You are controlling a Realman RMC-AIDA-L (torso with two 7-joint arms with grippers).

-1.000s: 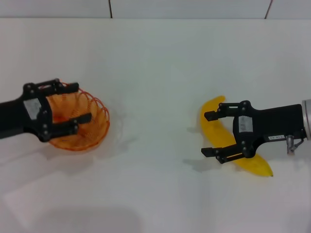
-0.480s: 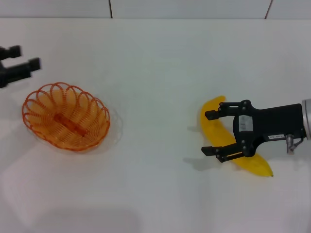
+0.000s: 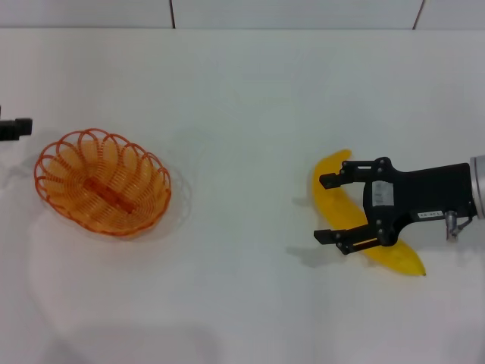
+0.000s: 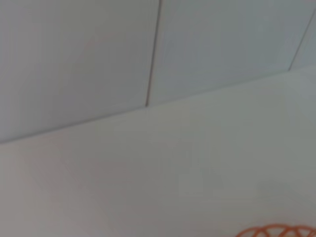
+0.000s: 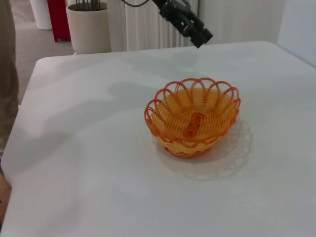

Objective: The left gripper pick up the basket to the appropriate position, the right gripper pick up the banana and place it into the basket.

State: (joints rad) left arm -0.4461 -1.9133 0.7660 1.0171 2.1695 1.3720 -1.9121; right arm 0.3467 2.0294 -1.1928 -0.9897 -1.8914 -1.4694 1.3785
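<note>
The orange wire basket [image 3: 102, 182] stands upright on the white table at the left; it also shows in the right wrist view [image 5: 192, 116], and its rim shows in the left wrist view [image 4: 276, 231]. The left gripper [image 3: 15, 127] is apart from it, with only a black tip showing at the left edge of the head view. It hangs above and beyond the basket in the right wrist view [image 5: 186, 22]. The yellow banana [image 3: 330, 199] lies on the table at the right. The right gripper [image 3: 324, 210] is open, with its fingers astride the banana's middle.
A tiled wall [image 3: 227, 14] runs behind the table. In the right wrist view, the table's far edge [image 5: 74, 57] is followed by a beige planter [image 5: 89, 24], a red object [image 5: 60, 19] and a person's leg [image 5: 7, 74].
The left gripper has let go of the basket and drawn back to the left, almost out of the head view. The basket stays put. The right gripper and banana have not moved.
</note>
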